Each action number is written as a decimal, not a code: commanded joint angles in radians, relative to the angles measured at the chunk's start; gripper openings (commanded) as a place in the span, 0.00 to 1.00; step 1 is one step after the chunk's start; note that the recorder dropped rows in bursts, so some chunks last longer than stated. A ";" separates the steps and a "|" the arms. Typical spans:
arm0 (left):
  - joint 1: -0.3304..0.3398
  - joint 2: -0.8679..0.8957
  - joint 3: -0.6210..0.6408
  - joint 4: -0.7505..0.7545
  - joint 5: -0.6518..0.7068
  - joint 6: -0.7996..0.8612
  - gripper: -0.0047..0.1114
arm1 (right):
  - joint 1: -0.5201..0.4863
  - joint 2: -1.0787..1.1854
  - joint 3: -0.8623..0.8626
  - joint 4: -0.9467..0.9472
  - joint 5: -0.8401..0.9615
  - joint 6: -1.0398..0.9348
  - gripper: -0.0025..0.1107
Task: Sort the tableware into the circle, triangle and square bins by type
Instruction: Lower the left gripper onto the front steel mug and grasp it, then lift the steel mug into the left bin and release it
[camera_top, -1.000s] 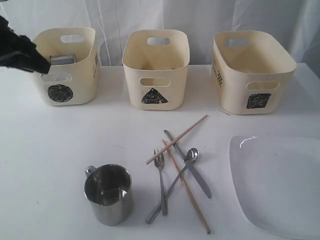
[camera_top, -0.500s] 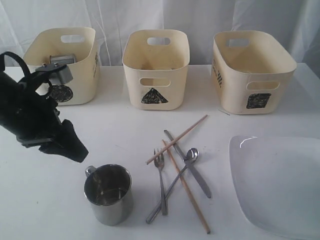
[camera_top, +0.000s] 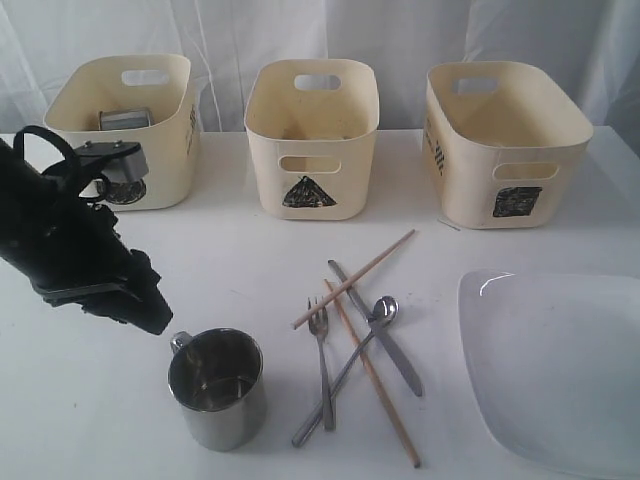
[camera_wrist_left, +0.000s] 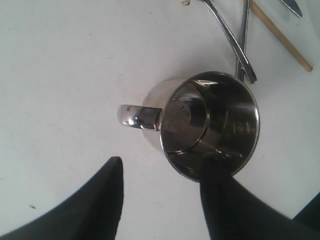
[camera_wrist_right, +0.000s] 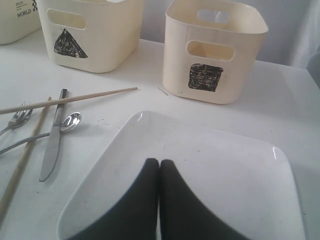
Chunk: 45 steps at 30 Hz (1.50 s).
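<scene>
Claw (camera_wrist_left: 166, 164), left, gapes empty beside mug (camera_wrist_left: 210, 125)

Circle bin (camera_top: 165, 150), triangle bin (camera_top: 262, 150), square bin (camera_top: 470, 170) stood left to right along table's (camera_top: 90, 420) far edge. One mug (camera_top: 124, 120) sat in circle bin. Second mug (camera_top: 217, 388) stood near front edge, my left gripper (camera_top: 150, 305) just beside. Cutlery (camera_top: 325, 375) lay right of it, plate (camera_top: 560, 370) at front-right corner.

This looks like a robotics lab's staged test area. A plain white desk (camera_top: 250, 250) stands against a hung white cloth curtain (camera_top: 400, 30), and a black robot arm (camera_top: 50, 240) reaches over it. On the desk are three matching cream bins: the circle tub (camera_top: 170, 130), the triangle tub (camera_top: 355, 185) and the square tub (camera_top: 470, 190), each with its shape scribbled by hand on the front.
</scene>
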 joint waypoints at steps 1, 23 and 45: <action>-0.050 -0.005 0.007 -0.009 -0.011 -0.030 0.49 | 0.003 -0.005 0.007 0.002 -0.007 0.005 0.02; -0.157 0.111 0.007 0.097 -0.065 -0.196 0.49 | 0.003 -0.005 0.007 0.002 -0.007 0.005 0.02; -0.157 0.225 -0.020 0.261 -0.021 -0.189 0.04 | 0.003 -0.005 0.007 0.002 -0.007 0.005 0.02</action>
